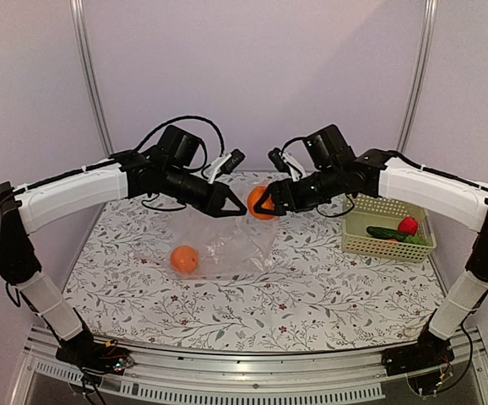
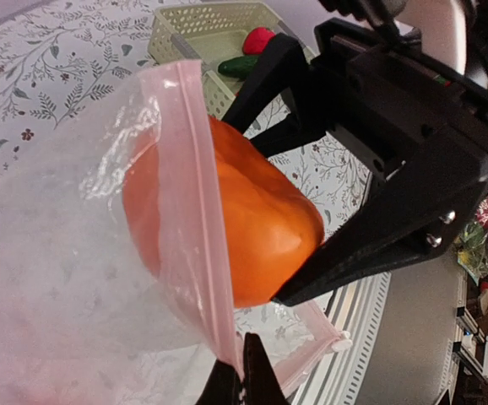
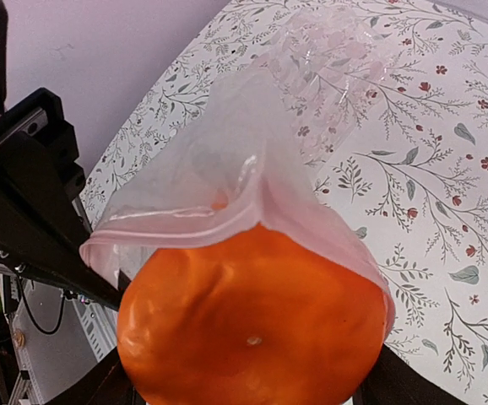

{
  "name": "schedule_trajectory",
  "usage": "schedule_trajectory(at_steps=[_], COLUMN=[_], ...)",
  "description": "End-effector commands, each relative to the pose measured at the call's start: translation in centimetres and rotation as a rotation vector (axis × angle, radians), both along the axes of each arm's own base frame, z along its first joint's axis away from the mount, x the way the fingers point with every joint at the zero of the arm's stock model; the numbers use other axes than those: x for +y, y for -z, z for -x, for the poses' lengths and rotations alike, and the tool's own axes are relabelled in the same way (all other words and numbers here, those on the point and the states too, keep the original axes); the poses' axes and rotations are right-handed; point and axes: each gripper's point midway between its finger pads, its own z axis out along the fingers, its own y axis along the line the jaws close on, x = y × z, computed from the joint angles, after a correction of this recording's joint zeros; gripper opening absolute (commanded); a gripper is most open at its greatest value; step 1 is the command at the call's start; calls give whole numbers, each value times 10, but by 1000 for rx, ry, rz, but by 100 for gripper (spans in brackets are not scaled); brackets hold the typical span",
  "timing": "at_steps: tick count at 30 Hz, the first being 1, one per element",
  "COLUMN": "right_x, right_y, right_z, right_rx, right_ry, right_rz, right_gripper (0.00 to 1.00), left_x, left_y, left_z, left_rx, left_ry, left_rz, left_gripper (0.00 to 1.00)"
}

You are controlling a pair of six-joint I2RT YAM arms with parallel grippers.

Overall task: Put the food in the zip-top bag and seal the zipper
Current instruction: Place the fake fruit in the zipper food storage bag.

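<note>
Left jaws gripped the zip-top bag [image 2: 58,278] rim, fully closed; right jaws, wide, held an orange [image 2: 261,228] at its mouth. Pushing might snag the rim, tugging it free

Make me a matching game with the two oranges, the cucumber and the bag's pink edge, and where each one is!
Things:
1. orange at the bag's mouth
2. other orange
3. cucumber
4. bag's pink edge

Places:
A. pinched in the shut left gripper
B. lying in the basket
C. held between the fingers of the right gripper
D. down on the table, in no gripper

Pairs: 1-C, 2-D, 3-B, 4-A
</note>
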Motion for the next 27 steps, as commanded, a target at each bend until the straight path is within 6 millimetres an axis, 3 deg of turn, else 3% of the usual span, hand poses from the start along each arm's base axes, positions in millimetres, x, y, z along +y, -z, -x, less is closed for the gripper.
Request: schedule_trajectory(at_steps=[1,15,27], right_x=[-3,20,27], right_y=[12,16,15], right_z=[-13,-19,-28], right_rx=[-2,-33,-47], right_ry=[69,95,114], right_rz=[60,49,21], right_gripper=[73,76,86], left_x=[-4,-9,-9], left_y=[-14,-9,-9], left_z=[13,16,18], left_rx=[-29,-1,0], left_ry=[47,68,72], left_rz=[41,47,50], left_gripper=[0,0,0])
